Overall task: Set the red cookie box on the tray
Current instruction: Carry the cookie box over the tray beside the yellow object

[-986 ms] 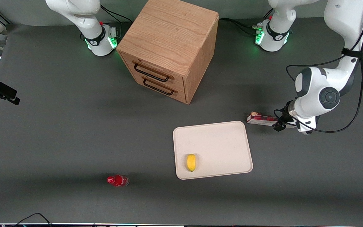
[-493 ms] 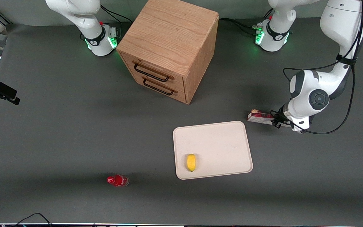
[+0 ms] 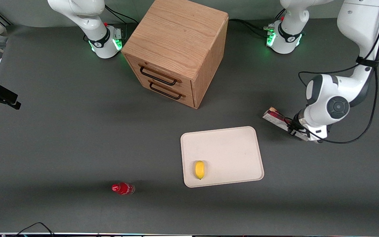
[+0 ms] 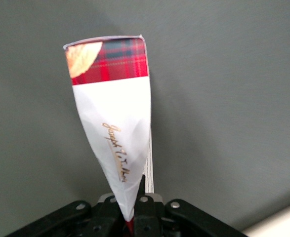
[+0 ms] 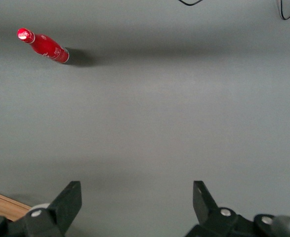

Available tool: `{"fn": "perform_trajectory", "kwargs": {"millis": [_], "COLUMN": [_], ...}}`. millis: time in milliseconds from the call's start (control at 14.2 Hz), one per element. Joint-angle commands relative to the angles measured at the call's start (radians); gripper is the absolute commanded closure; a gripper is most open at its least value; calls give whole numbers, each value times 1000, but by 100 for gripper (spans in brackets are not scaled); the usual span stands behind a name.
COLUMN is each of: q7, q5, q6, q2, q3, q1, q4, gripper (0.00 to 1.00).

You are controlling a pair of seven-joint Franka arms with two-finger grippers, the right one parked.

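The gripper sits at the right of the front view, pinching the red cookie box near its middle. One free end, with its tan cookie picture, points up and toward the frame's middle, and seems to be lifted clear of the table, though that view does not settle it. The wrist view backs this: the box stands out from the closed fingers with grey table below. Holding it near the middle leaves both ends free to lay flat.

The tray lies just below and inward of the box in the front view, close but apart. A yellow lemon-like fruit rests near its lower corner, leaving most of the surface bare, so nothing blocks the short carry. The wooden drawer cabinet and small red bottle are well away.
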Motion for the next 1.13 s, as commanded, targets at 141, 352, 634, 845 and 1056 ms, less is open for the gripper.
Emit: {"fn": "perform_trajectory", "kwargs": {"millis": [141,352,634,845,1056], "q7": [167,344,473,473,474], "q5": [6,12,7,64,170], "q6": [-388,-477,-462,-392,-269], "q2": [19,50,102,229,368], "q3": [-72,-150,-262,-306,-306], "q1": [-3,-4,-4,-47,-72], "q4": [402,516,591,607,604], "gripper": [100,100,100,100,100]}}
